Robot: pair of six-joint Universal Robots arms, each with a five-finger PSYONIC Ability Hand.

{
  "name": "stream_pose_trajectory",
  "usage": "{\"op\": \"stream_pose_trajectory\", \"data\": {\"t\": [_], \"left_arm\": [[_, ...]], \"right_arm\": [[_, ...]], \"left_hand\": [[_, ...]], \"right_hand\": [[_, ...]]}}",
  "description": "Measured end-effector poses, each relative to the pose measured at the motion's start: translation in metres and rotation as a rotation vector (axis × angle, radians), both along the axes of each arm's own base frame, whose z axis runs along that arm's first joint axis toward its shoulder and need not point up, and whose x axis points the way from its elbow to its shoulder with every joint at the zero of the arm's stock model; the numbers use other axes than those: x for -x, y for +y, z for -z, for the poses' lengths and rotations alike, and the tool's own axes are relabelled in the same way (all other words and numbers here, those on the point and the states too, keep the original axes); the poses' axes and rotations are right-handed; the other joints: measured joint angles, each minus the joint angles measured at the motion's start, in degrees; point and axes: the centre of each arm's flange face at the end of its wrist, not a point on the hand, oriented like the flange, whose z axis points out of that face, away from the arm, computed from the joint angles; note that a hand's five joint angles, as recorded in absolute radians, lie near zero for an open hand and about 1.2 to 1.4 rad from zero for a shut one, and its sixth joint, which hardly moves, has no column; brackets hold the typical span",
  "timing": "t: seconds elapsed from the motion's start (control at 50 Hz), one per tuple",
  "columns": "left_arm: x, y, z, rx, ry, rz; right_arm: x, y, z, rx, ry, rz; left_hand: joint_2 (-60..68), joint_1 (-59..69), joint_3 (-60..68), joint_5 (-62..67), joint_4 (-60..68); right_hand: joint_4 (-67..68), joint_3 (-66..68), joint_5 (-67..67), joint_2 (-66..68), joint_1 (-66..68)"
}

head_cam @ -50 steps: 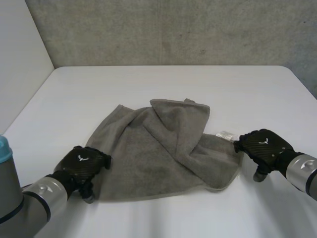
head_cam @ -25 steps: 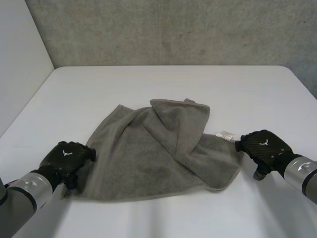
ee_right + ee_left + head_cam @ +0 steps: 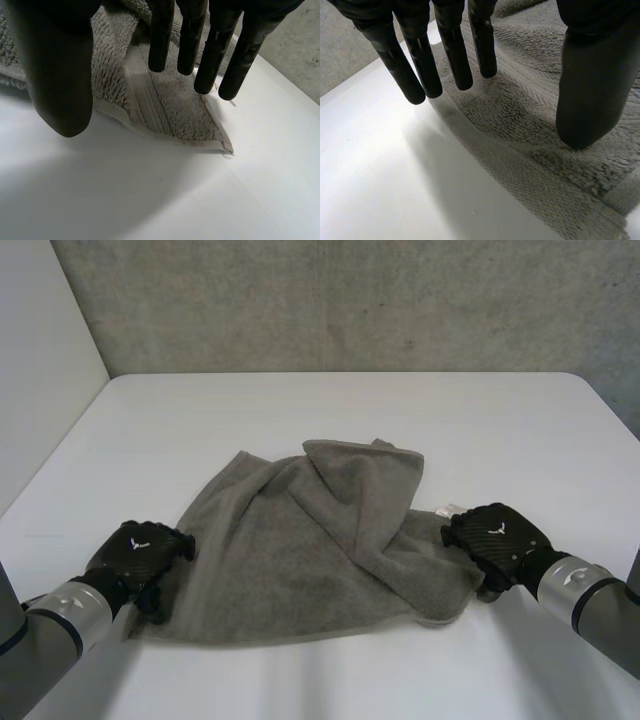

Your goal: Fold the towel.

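- Hanging with straight, empty fingers, the black left hand [image 3: 140,550] is over the near left corner of the rumpled grey terry towel [image 3: 300,560].
- The black right hand [image 3: 495,535], equally unclenched, is over its right corner.
- The towel lies crumpled on the white surface [image 3: 350,410]; judging by that, the whole fold remains.

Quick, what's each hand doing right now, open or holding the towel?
Left hand: open, over the towel's left edge, holding nothing.
Right hand: open, over its right corner, holding nothing.
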Motion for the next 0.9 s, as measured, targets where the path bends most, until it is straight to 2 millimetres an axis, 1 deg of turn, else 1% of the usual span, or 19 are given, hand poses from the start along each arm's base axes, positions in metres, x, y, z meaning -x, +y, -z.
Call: {"op": "stream_pose_trajectory", "data": {"t": [0.12, 0.22, 0.24, 0.26, 0.28, 0.36, 0.44, 0.62, 0.8, 0.9], "left_arm": [[0.000, -0.002, 0.001, -0.002, -0.001, 0.001], [0.001, -0.004, 0.002, -0.005, 0.000, 0.003], [0.001, -0.004, 0.002, -0.005, 0.000, 0.003], [0.001, -0.004, 0.002, -0.005, 0.000, 0.004], [0.001, -0.004, 0.002, -0.005, 0.000, 0.004], [0.001, -0.004, 0.002, -0.005, 0.000, 0.005], [0.002, -0.004, 0.002, -0.007, 0.000, 0.006], [0.002, -0.001, 0.004, -0.015, 0.001, 0.011], [0.002, 0.002, 0.004, -0.029, 0.000, 0.010], [0.003, 0.009, 0.003, -0.062, 0.007, 0.027]], "right_arm": [[-0.005, -0.002, 0.003, -0.001, 0.002, -0.006], [-0.008, -0.003, 0.006, 0.000, 0.010, -0.008], [-0.009, -0.004, 0.006, 0.001, 0.010, -0.008], [-0.009, -0.004, 0.005, 0.004, 0.011, -0.008], [-0.010, -0.005, 0.005, 0.006, 0.010, -0.008], [-0.012, -0.008, 0.003, 0.015, 0.004, -0.006], [-0.014, -0.012, -0.001, 0.016, -0.020, 0.021], [-0.014, -0.021, -0.006, -0.008, -0.101, 0.117], [-0.014, -0.021, -0.006, -0.023, -0.119, 0.137], [-0.014, -0.020, -0.005, -0.023, -0.114, 0.133]], "left_hand": [[0.0, 0.0, 0.0, 0.0, 0.0], [0.0, 0.0, 0.0, 0.1, 0.0], [0.0, 0.0, 0.0, 0.1, 0.0], [0.0, 0.0, 0.0, 0.1, 0.0], [0.0, 0.0, 0.0, 0.1, 0.0], [0.0, 0.0, 0.1, 0.1, 0.0], [0.0, 0.0, 0.1, 0.2, 0.0], [0.2, 0.0, 0.2, 0.7, 0.1], [0.6, 0.1, 0.6, 1.2, 0.1], [0.5, 0.1, 0.6, 1.1, 0.1]], "right_hand": [[4.6, 4.5, 4.3, 4.2, 4.5], [13.9, 14.3, 13.3, 14.2, 13.9], [18.0, 17.8, 17.3, 17.9, 17.5], [24.4, 24.9, 23.7, 25.1, 24.8], [28.7, 28.6, 28.0, 28.8, 29.0], [38.1, 37.7, 37.7, 37.6, 38.6], [40.4, 39.9, 40.1, 39.5, 40.9], [40.6, 40.1, 40.2, 39.5, 41.1], [40.6, 40.1, 40.2, 39.6, 41.2], [40.6, 40.1, 40.2, 39.6, 41.2]]}}
